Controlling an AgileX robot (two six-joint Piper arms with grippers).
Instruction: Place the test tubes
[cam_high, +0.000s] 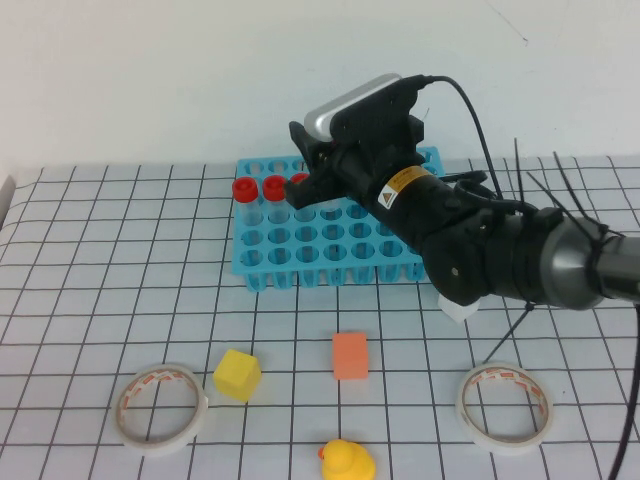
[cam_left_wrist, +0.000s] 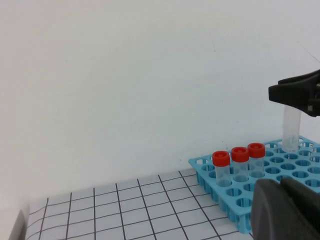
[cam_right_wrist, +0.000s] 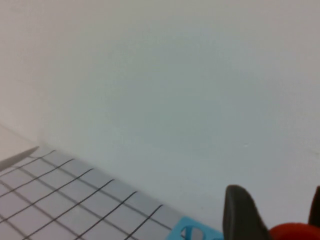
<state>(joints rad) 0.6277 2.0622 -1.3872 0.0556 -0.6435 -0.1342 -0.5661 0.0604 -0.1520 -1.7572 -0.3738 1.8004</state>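
White wall (cam_high: 150, 70) rises behind a bench (cam_high: 100, 280) covered in a black grid. A blue rack (cam_high: 335, 262) stands toward the back of the bench, and three red-capped tubes (cam_left_wrist: 240, 162) stand in a row in its left end. The right hand (cam_high: 312, 172) reaches over the rack from the right and holds a fourth test tube (cam_left_wrist: 291, 127) upright by its red top – fingers (cam_right_wrist: 240, 215) pressed on either side of the cap. The tube's clear lower end is at the rack's top; whether it has entered a hole cannot be told. The left hand (cam_left_wrist: 282, 200) shows only in its own wrist view, closed and empty, away from the rack. Nearer the front lie a yellow cube (cam_high: 237, 375), an orange cube (cam_high: 350, 356), a rubber duck (cam_high: 347, 462) and two tape rolls (cam_high: 160, 405) – well apart from the rack.
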